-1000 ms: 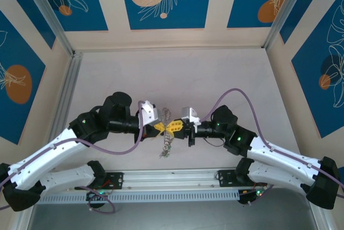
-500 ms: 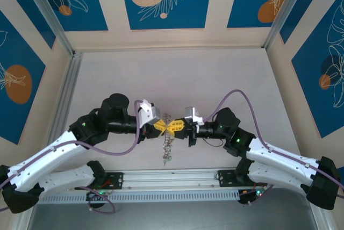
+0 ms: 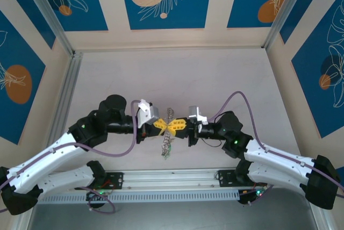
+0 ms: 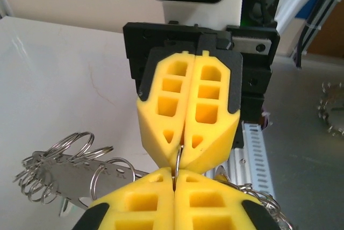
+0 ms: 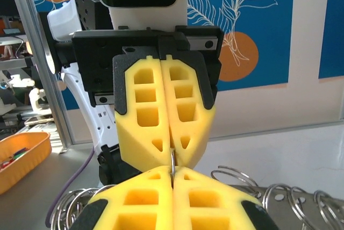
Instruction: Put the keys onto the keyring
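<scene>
White table [image 3: 215, 79], keyring cluster [image 3: 167, 146] held above it

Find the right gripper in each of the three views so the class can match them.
Top external: right gripper, just right of centre, tip to tip with the left gripper.
Left wrist: right gripper faces the camera, upper centre.
Right wrist: right gripper along the bottom edge.
Shared landmark: the keyring wire pinched between both grippers' tips.

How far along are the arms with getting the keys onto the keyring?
Done: the left gripper and right gripper are tip to tip, both shut. In hand: a thin metal ring pinched between them, a strip of split rings near it. Left: threading; I can't tell whether any key is on yet.
</scene>
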`<state>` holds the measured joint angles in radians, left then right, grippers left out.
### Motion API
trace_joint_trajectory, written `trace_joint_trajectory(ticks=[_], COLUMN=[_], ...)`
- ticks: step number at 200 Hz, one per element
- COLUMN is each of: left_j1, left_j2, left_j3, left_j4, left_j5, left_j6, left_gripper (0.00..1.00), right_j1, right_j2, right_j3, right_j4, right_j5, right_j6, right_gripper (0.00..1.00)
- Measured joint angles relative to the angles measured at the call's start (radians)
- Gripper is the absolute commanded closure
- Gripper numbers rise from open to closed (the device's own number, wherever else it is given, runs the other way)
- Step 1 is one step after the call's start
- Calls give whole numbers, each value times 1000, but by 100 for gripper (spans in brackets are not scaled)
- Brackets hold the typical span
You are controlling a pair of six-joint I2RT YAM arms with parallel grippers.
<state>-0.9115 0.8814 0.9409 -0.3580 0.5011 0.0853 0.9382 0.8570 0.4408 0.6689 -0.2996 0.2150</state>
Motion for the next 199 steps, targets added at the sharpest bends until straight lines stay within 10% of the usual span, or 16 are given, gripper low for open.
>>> trace_joint_trajectory(ticks=[43,76,91,150,199], left_j1=[0,14,32,122,198], left_j2=[-17,-8,7,26,-10], left_j3=[-17,-16,-12,-18,-32], left_j4=[32,20,21,-30,-80], left_j5=[15,-16,-31,-32,-63], left_j6=[-1,3,3,6,-25], left_gripper=[100,100,100,100,100], right_j1=[1,15,23,-50,-188], right_j2=[4,-6,-32,-227,-13], right_j3=[1,51,64,68,117], right_j4=[18,-113,-184,-484,-764], right_j5=[-11,9,37,280,402], right_j6=[2,-21,-30,6,166], right_gripper=[99,44,34,30,34])
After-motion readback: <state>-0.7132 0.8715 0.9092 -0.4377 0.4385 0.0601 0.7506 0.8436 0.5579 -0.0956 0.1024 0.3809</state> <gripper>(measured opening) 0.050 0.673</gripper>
